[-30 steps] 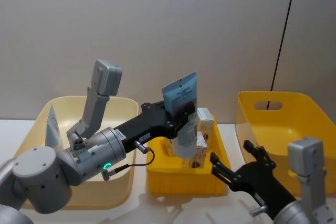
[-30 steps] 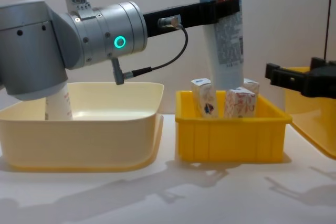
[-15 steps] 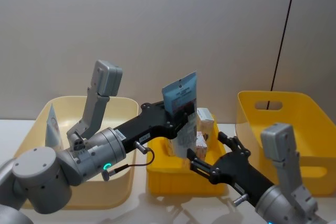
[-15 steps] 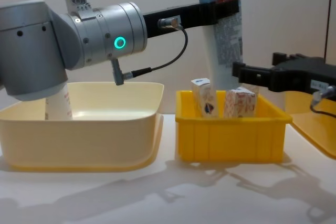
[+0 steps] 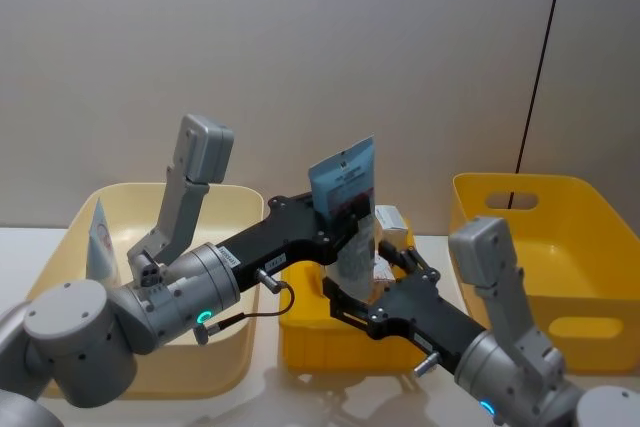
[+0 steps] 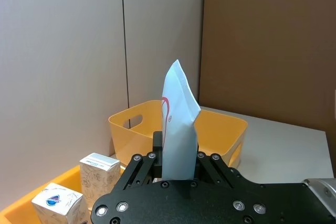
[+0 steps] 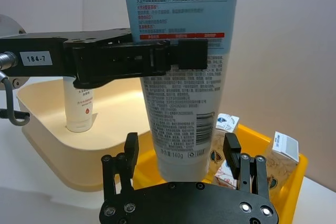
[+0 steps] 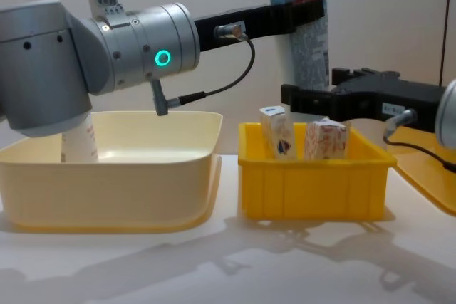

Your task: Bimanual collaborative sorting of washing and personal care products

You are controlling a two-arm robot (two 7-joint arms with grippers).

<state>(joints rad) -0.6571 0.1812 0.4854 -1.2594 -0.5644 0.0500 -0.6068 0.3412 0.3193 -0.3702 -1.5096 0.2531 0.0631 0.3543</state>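
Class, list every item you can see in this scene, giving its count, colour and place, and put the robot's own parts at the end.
table: 1, white; under everything.
yellow tray: 1, bright yellow; centre of the table.
cream bin: 1, cream; on the robot's left.
handled bin: 1, orange-yellow; on the robot's right.
held tube: 1, pale blue and white; upright above the yellow tray.
standing tube: 1, white; upright in the cream bin.
cartons: at least 3, white with orange-red pattern; upright in the yellow tray.
left tool: 1, black; shut on the held tube.
right tool: 1, black; open, fingers either side of the held tube's lower end.
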